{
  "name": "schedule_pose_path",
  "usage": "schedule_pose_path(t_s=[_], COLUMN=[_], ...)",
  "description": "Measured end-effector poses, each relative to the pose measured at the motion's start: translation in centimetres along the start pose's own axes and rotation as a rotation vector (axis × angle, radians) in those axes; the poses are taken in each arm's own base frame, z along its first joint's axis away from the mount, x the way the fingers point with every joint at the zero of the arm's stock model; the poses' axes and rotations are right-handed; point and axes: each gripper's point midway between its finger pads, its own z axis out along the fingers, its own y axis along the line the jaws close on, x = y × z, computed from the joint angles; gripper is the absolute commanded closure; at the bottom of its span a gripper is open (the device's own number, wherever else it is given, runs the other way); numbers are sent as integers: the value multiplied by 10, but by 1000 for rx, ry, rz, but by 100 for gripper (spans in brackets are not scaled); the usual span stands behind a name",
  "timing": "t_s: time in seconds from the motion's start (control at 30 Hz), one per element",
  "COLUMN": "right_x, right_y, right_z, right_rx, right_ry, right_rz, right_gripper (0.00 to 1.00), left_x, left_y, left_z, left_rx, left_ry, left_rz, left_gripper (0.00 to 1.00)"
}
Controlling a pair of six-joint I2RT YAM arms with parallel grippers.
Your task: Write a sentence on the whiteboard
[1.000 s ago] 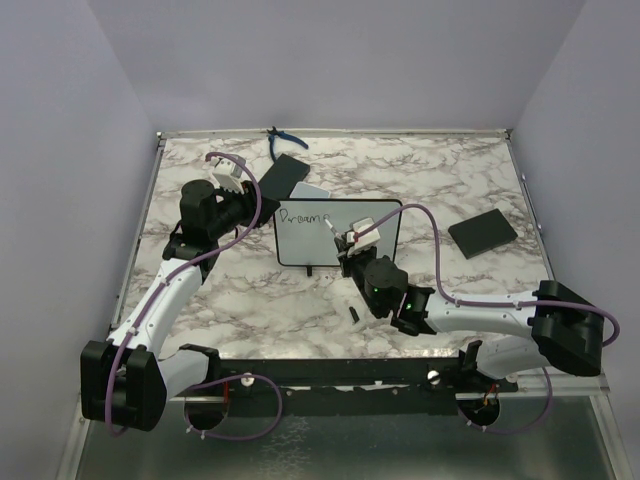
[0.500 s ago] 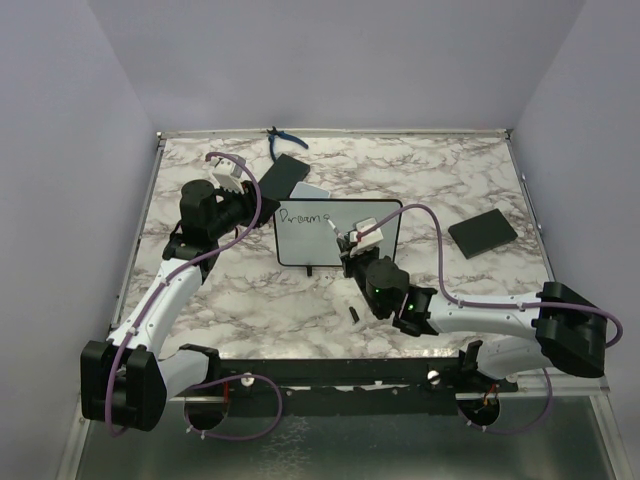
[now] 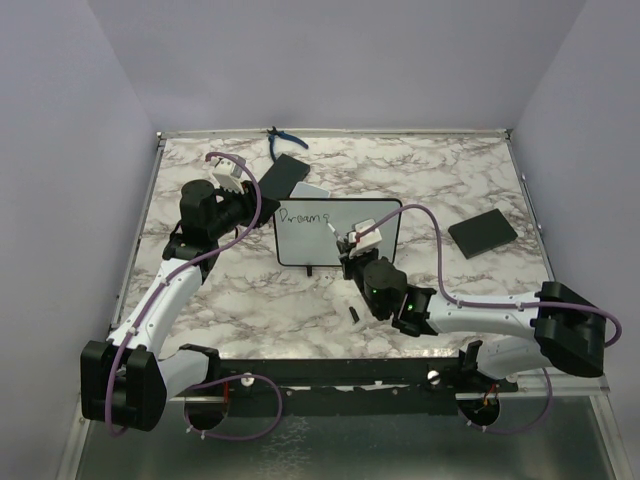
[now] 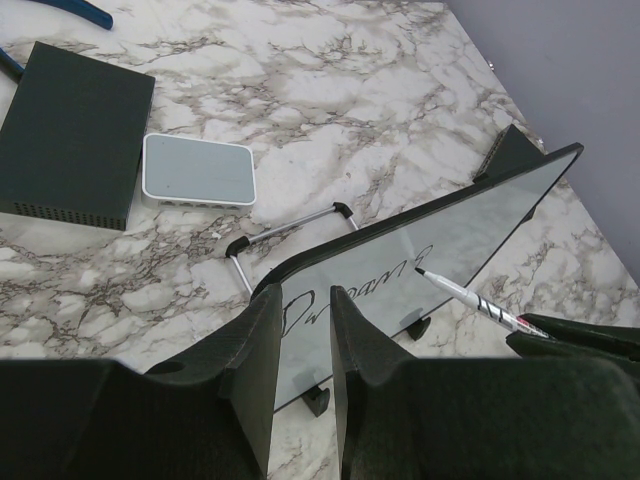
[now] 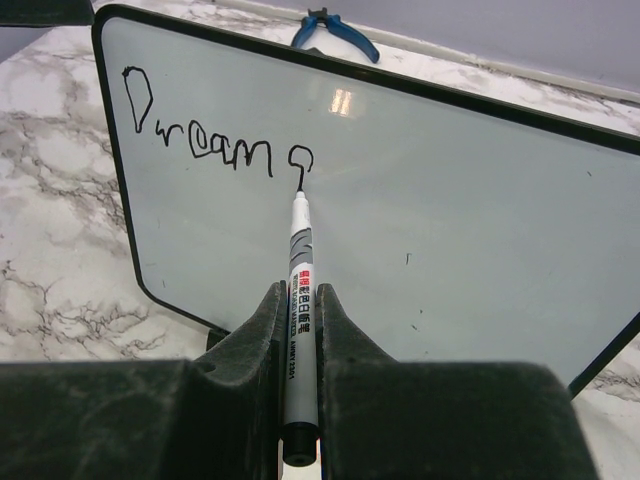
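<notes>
The whiteboard (image 3: 310,247) stands upright on its little feet mid-table, and also shows in the wrist views (image 4: 455,235) (image 5: 450,200). The sentence (image 5: 200,145) reads "Dream" plus a part-formed letter. My right gripper (image 5: 298,292) is shut on a white marker (image 5: 300,265). The marker's tip touches the board at the tail of that last letter. In the top view the right gripper (image 3: 350,247) is in front of the board's middle. My left gripper (image 4: 305,300) is slightly open and empty near the board's left edge, by the "D" (image 4: 295,308). From above the left gripper (image 3: 264,207) is at the board's upper left corner.
A black flat rectangle (image 3: 283,176) and a small grey-white pad (image 3: 310,190) lie behind the board, with blue pliers (image 3: 280,140) at the far edge. Another black rectangle (image 3: 482,232) lies to the right. A small black cap (image 3: 354,315) lies in front. A wire stand (image 4: 290,222) props the board.
The right gripper and marker have shifted slightly downward on the board. The left arm and the board have not moved.
</notes>
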Motion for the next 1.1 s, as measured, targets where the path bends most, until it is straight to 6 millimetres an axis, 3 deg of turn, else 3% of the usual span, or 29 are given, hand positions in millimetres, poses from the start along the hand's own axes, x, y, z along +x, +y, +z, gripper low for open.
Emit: schedule_pose_path(t_s=[0.67, 1.1], right_x=[10, -17], right_y=[9, 13], right_z=[5, -12], right_rx=[-34, -124], right_ry=[10, -57], right_rz=[-34, -9], right_gripper=[100, 100], left_x=[0, 0], left_y=[0, 0], left_z=[0, 0], left_rx=[0, 0], left_ry=[0, 0], left_rz=[0, 0], left_gripper=[73, 73])
